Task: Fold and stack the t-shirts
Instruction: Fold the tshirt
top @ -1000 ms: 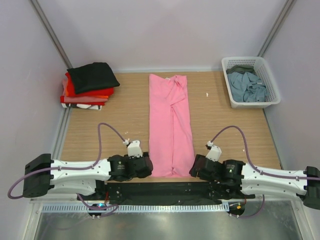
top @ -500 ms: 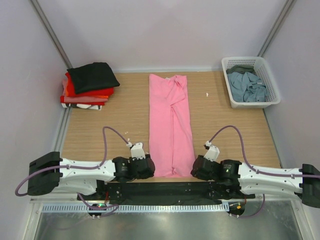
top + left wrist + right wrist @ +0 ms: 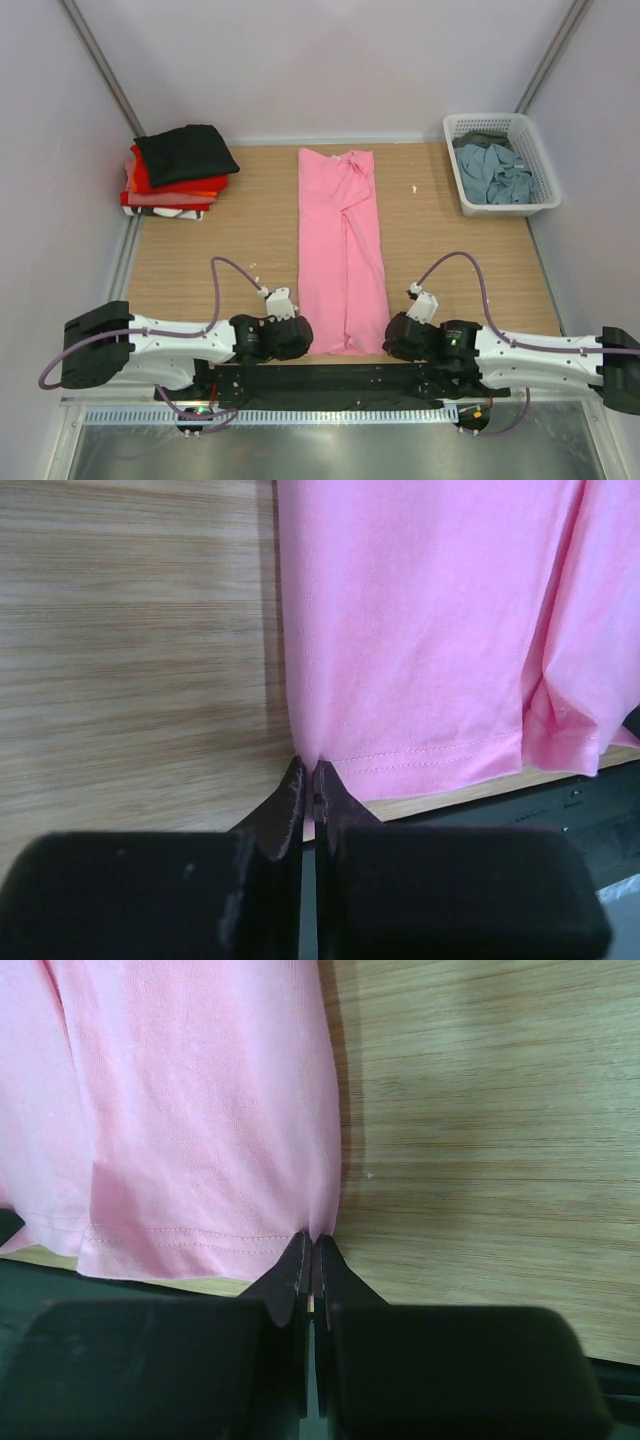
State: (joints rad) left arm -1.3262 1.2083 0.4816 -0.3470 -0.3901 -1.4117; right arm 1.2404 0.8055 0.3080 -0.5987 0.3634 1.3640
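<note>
My left gripper (image 3: 308,772) is pinching the pink t-shirt (image 3: 340,250) at its 7 o'clock hem corner. My right gripper (image 3: 308,1242) is pinching the 5 o'clock corner. The shirt lies flat in a long strip in the middle of the wooden table (image 3: 250,220), running from 12 to 6 o'clock. A pile of folded t-shirts (image 3: 175,180), black on top, sits at 10 o'clock. A white patch low in the pile is too small for me to read. The white basket (image 3: 510,209) at 2 o'clock holds a grey-blue t-shirt (image 3: 497,178).
</note>
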